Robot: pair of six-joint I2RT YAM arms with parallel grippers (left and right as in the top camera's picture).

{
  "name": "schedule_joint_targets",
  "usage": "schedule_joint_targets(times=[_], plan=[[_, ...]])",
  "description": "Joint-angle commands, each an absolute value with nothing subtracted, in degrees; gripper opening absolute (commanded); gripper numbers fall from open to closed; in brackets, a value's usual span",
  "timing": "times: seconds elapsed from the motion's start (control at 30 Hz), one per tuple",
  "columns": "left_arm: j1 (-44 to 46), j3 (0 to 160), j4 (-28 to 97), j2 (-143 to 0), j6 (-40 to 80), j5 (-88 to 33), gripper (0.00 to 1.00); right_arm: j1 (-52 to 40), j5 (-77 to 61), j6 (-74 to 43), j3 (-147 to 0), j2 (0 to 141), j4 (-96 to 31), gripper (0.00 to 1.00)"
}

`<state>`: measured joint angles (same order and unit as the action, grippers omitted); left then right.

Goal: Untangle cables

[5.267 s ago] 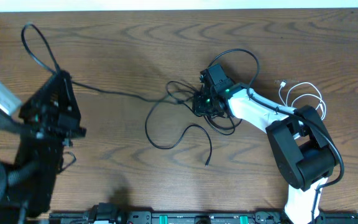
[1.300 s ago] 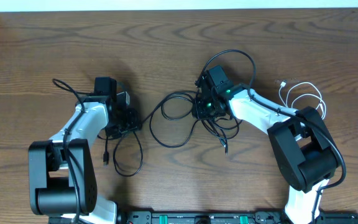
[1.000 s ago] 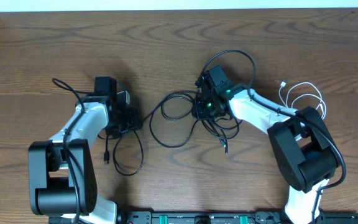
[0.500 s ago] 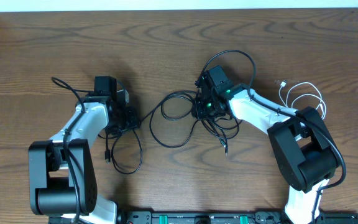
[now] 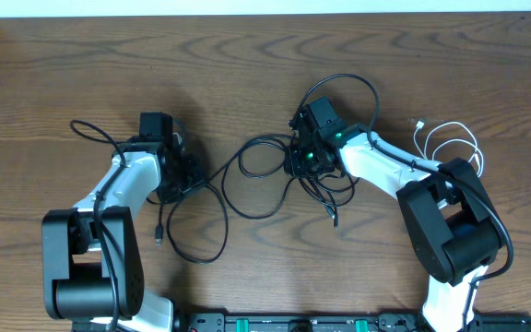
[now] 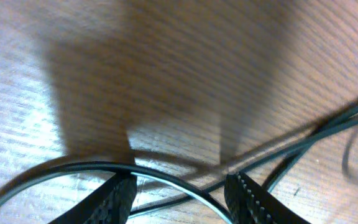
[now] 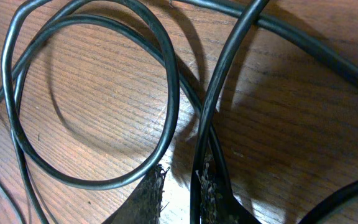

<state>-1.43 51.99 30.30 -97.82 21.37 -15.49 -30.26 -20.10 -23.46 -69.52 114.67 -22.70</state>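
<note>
Black cables (image 5: 275,175) lie mid-surface (image 5: 247,65), with tangled loops at centre. One strand runs left into a loose loop on the near side. Left hand (image 6: 185,200) is about half spread; a strand crosses at its fingertips, unpinched. Right hand (image 7: 179,196) is nearly closed, a strand in the tangle loose between its fingers. White cable (image 5: 450,140) lies coiled at far right, apart.

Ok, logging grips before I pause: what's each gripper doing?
Left gripper: open, a black cable loop across its gap.
Right gripper: slightly open, a black cable loose between its fingers.
</note>
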Motion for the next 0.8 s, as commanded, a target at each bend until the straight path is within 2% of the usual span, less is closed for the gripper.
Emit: schedule_joint_targets(times=[0.0, 0.47, 0.7, 0.77], plan=[[-1.5, 50.7, 30.7, -98.1, 30.4, -10.2, 0.52, -30.9, -18.3, -23.5, -68.5, 114.5, -23.1, 0.19], [-1.7, 49.9, 29.3, -98.0, 35.2, -9.7, 0.52, -30.9, -18.3, -23.5, -68.5, 114.5, -23.1, 0.19], [-4.2, 55.5, 32.5, -93.2, 38.0, -9.4, 0.52, -30.9, -18.3, -23.5, -68.5, 114.5, -23.2, 0.19], [-4.2, 55.9, 32.8, -90.1, 39.3, -9.4, 0.57, -30.9, -18.3, -23.5, -68.5, 114.5, -23.1, 0.19]])
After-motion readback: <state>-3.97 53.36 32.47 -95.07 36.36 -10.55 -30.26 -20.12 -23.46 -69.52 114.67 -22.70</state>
